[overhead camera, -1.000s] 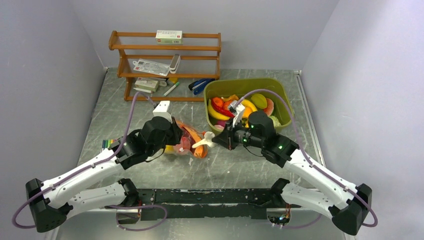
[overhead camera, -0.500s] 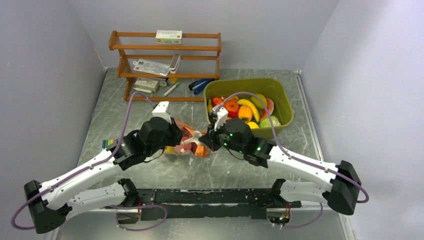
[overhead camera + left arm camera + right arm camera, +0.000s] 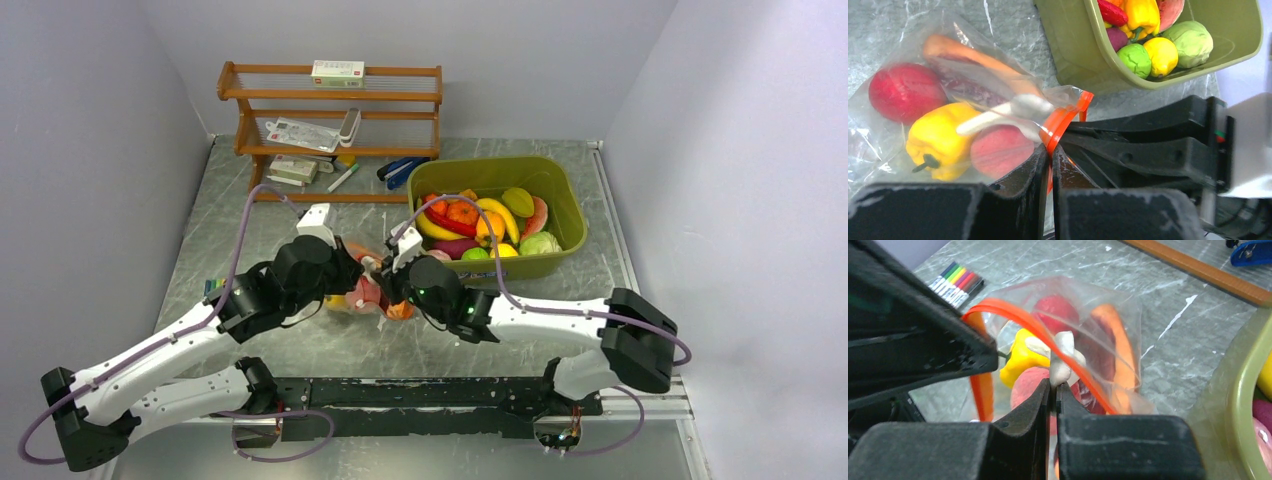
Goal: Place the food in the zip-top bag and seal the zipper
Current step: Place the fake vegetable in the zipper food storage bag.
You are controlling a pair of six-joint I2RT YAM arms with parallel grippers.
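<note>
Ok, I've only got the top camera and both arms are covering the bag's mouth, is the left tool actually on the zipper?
Observer: Yes. The left wrist camera shows the left tool shut on the red-orange zipper.
Operator: And the right tool?
Observer: The right tool is shut too, on a white piece of food, holding it in the bag's mouth.
Operator: Is the mouth sealed?
Observer: No. From the right wrist camera the zipper's two sides bow apart in an open loop.
</note>
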